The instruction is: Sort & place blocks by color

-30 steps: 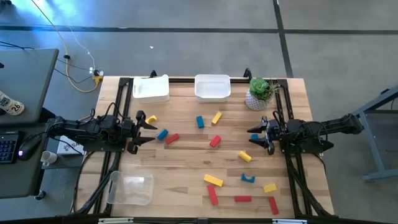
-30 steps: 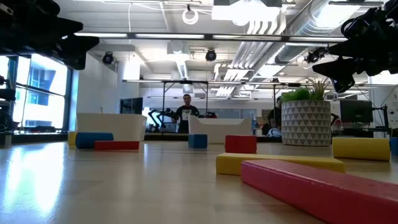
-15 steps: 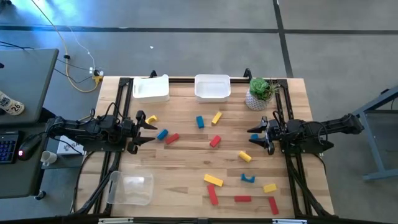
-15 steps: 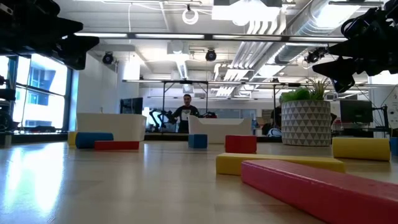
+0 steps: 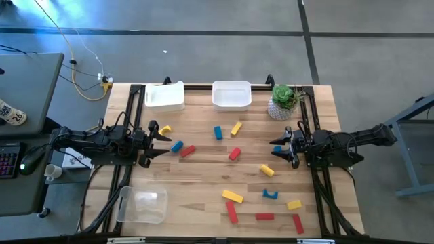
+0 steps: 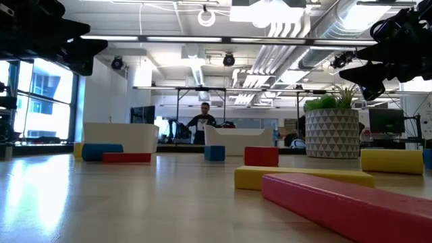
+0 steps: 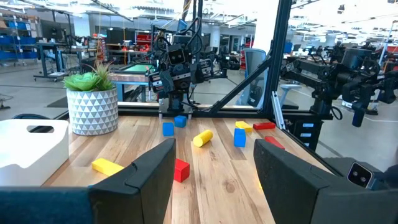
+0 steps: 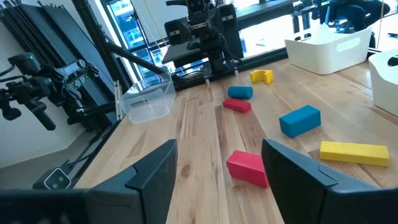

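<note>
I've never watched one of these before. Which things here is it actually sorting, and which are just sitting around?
For the job:
red blocks
yellow blocks
blue blocks

Just sitting there:
potted plant
white bins
clear bin

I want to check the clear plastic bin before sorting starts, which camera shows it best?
The high view: the clear plastic bin shows whole, near the left arm's table corner. The right wrist view shows it far off, beside the left arm. The low and left wrist views don't show it.

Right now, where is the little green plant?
In the high view, the plant stands at the table's far right corner, just right of a white bin. The right end effector hovers nearer than it.
</note>
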